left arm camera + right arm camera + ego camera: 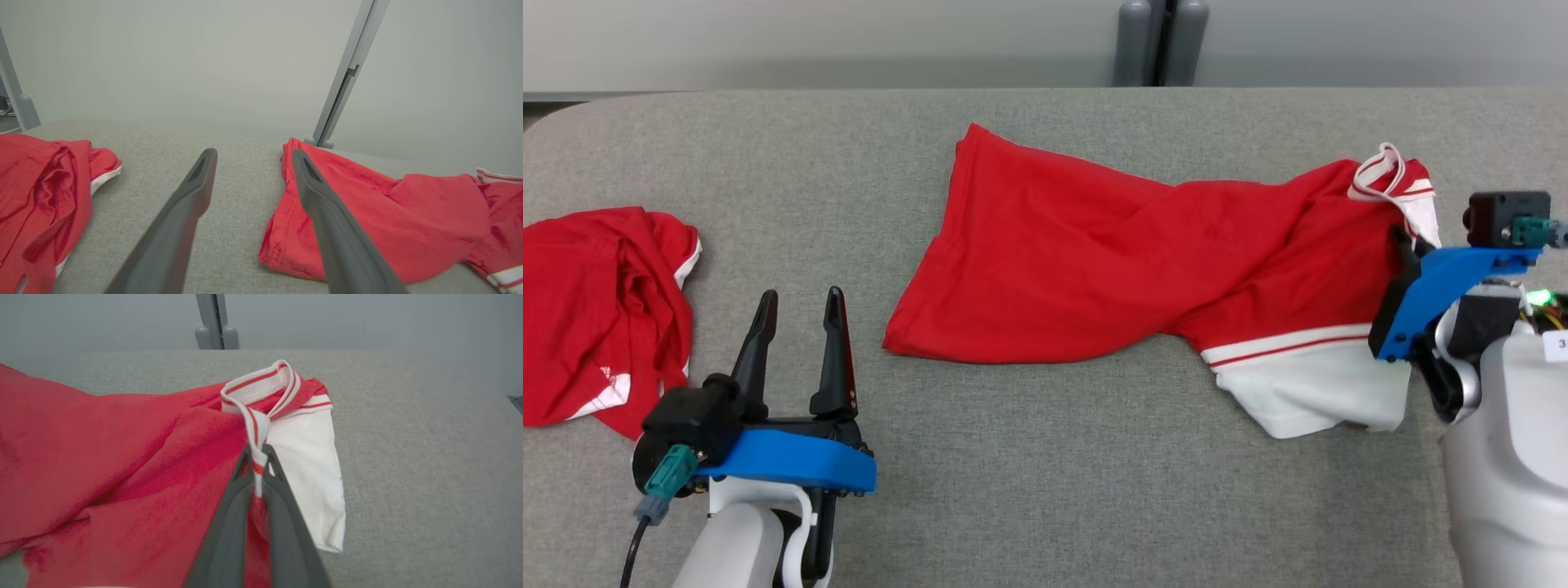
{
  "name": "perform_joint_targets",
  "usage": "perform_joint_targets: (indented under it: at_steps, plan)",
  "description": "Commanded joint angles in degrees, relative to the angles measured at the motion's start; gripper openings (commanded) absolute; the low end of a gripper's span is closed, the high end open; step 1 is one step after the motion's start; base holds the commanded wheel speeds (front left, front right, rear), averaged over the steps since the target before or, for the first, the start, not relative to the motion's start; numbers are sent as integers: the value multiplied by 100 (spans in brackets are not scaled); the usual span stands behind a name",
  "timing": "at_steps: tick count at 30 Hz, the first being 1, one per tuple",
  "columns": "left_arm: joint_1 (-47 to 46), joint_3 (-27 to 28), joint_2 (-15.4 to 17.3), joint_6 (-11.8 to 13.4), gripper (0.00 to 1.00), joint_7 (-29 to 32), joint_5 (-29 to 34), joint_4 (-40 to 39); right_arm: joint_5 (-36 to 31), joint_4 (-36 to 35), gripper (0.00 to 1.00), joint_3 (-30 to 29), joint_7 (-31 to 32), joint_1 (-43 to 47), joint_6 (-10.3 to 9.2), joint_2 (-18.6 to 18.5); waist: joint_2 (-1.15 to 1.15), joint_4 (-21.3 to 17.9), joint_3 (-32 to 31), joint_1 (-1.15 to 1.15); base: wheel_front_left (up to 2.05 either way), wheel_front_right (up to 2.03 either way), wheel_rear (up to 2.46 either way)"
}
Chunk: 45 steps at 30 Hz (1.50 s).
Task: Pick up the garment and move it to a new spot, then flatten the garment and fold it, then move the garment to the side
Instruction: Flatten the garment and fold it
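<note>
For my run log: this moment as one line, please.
right gripper: jaws shut on collar | left gripper: jaws open, empty | garment: lying twisted on table

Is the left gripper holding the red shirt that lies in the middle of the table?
No, the left gripper stands open above the grey table, apart from the red shirt.

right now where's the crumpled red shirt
In the head view the crumpled red shirt lies far left on the grey table, beside the left end effector.
</note>
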Motion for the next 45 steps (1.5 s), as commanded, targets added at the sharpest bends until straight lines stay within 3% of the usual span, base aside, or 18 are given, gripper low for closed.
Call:
perform_joint_targets:
  at_steps: [1, 6, 7, 8, 12, 17, 22, 27, 33, 45]
  plan:
    - [-115, -29, -17, -23, 100, -16, 13, 13, -46, 28, 0, 98, -115, -193, 3, -121, 0, 44, 43, 0, 0, 0, 0]
    - [-286, -121, -67, -105, 100, -38, 32, 80, 63, 314, 0, 466, -613, -759, 3, -491, 0, 188, 157, 0, 0, 0, 0]
    - [-306, -147, -79, -130, 100, -46, 39, 95, 150, 411, 17, 554, -695, -834, 3, -531, 0, 220, 180, 0, 0, 0, 0]
    - [-328, -167, -85, -147, 100, -54, 43, 113, 202, 532, 100, 660, -736, -887, 3, -589, 0, 244, 197, 0, 0, 0, 0]
    - [-421, -177, -92, -152, 100, -82, 52, 195, 418, 804, 100, 1032, -1008, -1062, 3, -792, 0, 265, 223, 0, 0, 0, 0]
    - [-328, -133, -92, -143, 100, -106, 17, 326, 574, 731, 100, 1309, -1804, -781, 3, -840, 0, 154, 83, 0, 0, 0, 0]
    - [-138, -19, -88, -99, 100, -139, -34, 449, 743, 273, 100, 1428, -2498, -139, 3, -689, 0, -33, -231, 0, 0, 0, 0]
    - [80, 102, -47, -53, 100, -152, -81, 508, 818, -334, 100, 1433, -2705, 591, 3, -473, 0, -240, -481, 0, 0, 0, 0]
    - [388, 251, -31, -13, 100, -169, -133, 645, 791, -1255, 100, 1331, -2426, 1693, 3, -52, 0, -430, -841, 0, 0, 0, 0]
    - [760, 367, -52, 6, 100, -175, -150, 810, 692, -2273, 100, 1170, -1847, 2881, 3, 186, 0, -536, -1194, 0, 0, 0, 0]
